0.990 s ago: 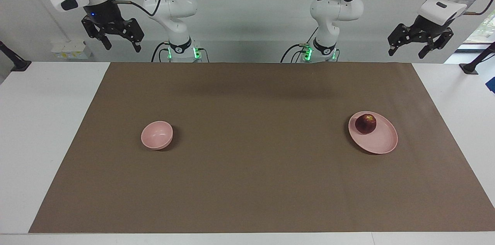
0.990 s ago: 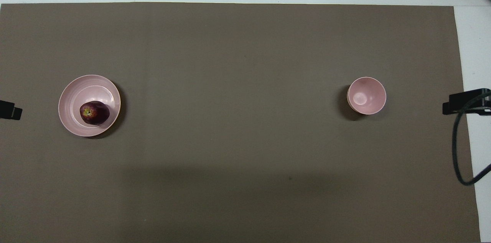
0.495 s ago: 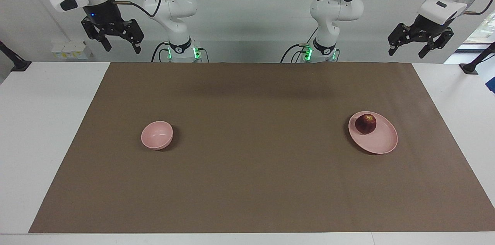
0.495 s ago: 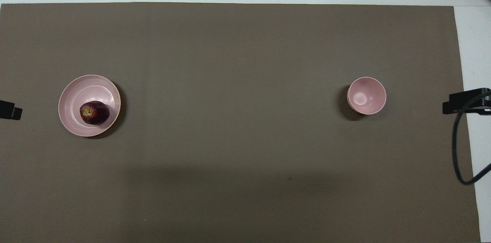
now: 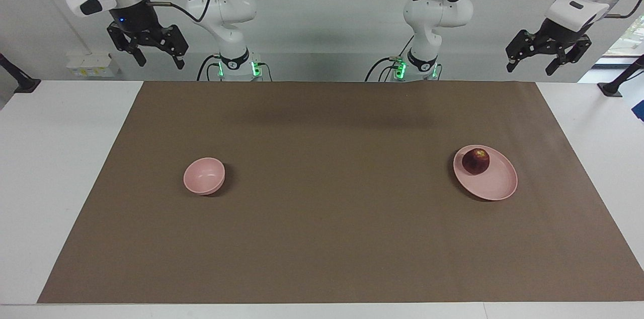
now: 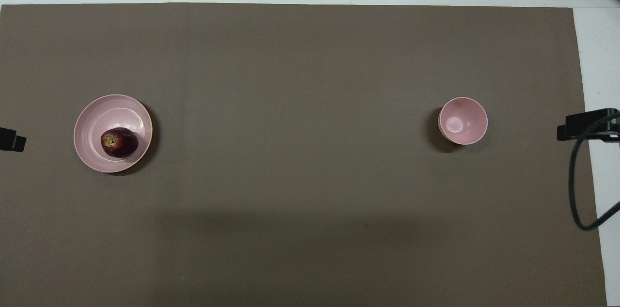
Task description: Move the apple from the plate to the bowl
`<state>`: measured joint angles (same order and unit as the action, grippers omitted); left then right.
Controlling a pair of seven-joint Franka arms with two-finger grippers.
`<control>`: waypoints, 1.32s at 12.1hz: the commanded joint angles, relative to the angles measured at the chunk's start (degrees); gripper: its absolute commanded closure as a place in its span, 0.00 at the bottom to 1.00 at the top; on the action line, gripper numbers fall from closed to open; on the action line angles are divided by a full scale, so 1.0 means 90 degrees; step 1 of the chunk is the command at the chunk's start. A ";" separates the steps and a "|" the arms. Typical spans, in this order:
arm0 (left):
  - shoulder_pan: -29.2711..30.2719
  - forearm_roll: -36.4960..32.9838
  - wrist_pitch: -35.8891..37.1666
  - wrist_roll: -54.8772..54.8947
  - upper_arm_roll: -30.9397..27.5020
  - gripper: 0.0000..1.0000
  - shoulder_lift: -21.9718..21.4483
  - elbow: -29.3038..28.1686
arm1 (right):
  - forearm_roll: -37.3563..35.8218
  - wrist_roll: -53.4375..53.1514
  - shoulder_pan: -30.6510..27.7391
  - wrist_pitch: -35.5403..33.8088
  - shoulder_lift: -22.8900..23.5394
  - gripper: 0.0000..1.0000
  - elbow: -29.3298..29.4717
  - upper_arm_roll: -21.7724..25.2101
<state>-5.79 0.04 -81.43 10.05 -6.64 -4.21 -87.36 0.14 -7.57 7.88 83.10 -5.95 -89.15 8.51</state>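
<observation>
I can read no writing or brand on anything here.

Both my arms hang raised at the two ends of the table, wrists bent downward. My left jaws [image 5: 534, 63] stand wide open and empty, up in the air over the table's edge at the left arm's end. My right jaws [image 5: 159, 60] stand just as wide and empty, over the edge at the right arm's end.

A brown mat [image 5: 332, 218] covers most of the white table [image 5: 45, 158]. Inward from my left jaws and well below them lies the plate [image 5: 498, 185], and the apple [image 5: 476, 160] sits on it, on the part nearest me, its yellowish patch facing up. Inward from my right jaws, at about the same reach, stands the bowl [image 5: 203, 176] with nothing in it, well apart from the plate. The mat between them is bare, and nothing stands between either pair of jaws and the dishes.

At each end of the table one of my black grippers [image 6: 583, 123] shows at the edge, with a dark cable [image 6: 576, 191] looping from the one near the bowl.
</observation>
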 commanded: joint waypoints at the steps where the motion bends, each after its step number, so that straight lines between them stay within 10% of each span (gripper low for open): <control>1: 0.0008 -0.0063 -0.0132 -0.0101 0.0015 0.00 -0.0167 -0.0195 | 0.0131 0.0138 -0.0064 0.0005 -0.0179 0.00 -0.0212 -0.0027; 11: -0.0060 -0.0024 -0.0229 -0.0013 0.0015 0.00 -0.0196 -0.0341 | 0.0276 0.0148 0.0101 0.0210 -0.0218 0.00 -0.0417 -0.0037; 16: 0.0027 -0.0015 -0.1038 0.0114 0.0015 0.00 -0.0255 -0.1374 | 0.0472 0.0071 0.0140 0.0200 -0.0227 0.00 -0.0446 -0.0027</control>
<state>-5.77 0.06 -87.02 10.23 -6.36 -4.37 -94.25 3.29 -7.57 9.25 83.68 -6.35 -90.98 8.35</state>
